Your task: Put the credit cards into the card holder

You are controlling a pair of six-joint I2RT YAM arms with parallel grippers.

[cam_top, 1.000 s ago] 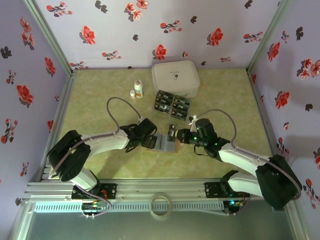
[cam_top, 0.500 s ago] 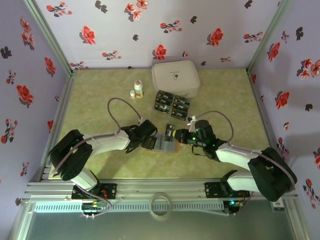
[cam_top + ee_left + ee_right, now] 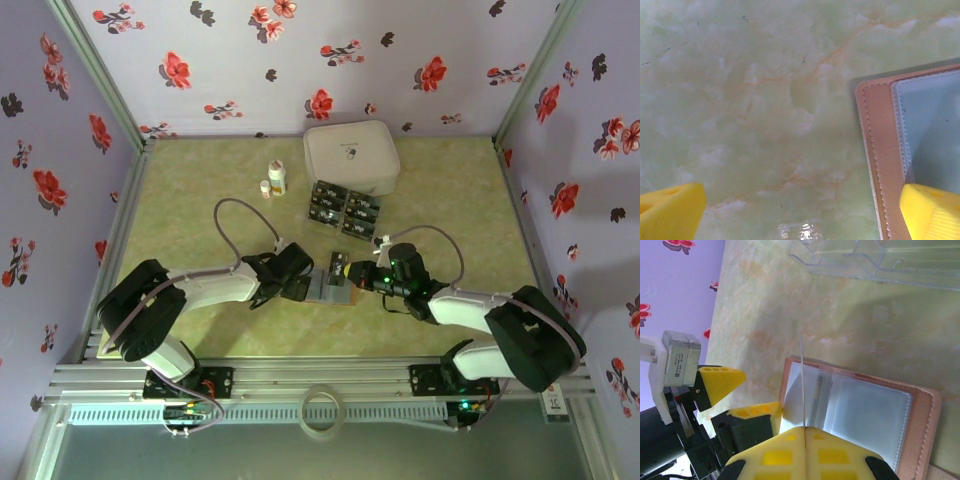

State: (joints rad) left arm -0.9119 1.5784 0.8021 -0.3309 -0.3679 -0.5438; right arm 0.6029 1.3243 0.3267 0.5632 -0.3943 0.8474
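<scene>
The right gripper [image 3: 804, 442] pinched a credit card [image 3: 802, 375] edge-on over the card holder [image 3: 865, 405] (likely aiming for a pocket); the left gripper [image 3: 801, 212], wide open and empty, seemingly steadied its edge.

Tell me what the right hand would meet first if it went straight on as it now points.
Most likely the open card holder: the right hand, shut on a credit card held edge-on, points toward its clear pockets, so the card would touch first. Depth is unclear.
</scene>
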